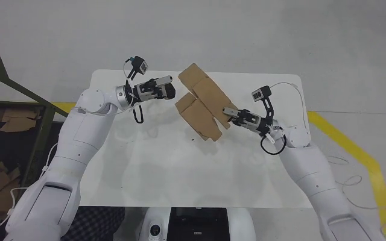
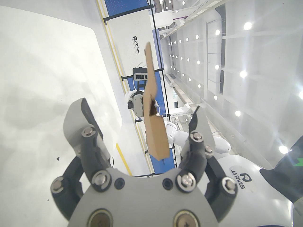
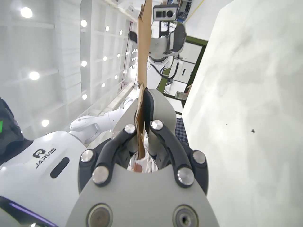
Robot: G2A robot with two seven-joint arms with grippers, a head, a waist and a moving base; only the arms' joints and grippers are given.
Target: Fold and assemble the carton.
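A flat brown carton [image 1: 202,107] hangs above the white table [image 1: 151,169], held up at its right edge. My right gripper [image 1: 228,112] is shut on that edge; in the right wrist view the carton [image 3: 144,55] runs edge-on between the pinched fingers [image 3: 151,109]. My left gripper [image 1: 173,90] stands open just left of the carton, not touching it. In the left wrist view the carton [image 2: 153,119] floats edge-on ahead of the spread fingers [image 2: 87,114], with a gap on both sides.
The table's near right corner [image 1: 295,78] lies behind my right arm. Beside the table's left side stands a bin of cardboard pieces [image 1: 18,120] on the floor. A yellow floor line [image 1: 344,138] runs to the right.
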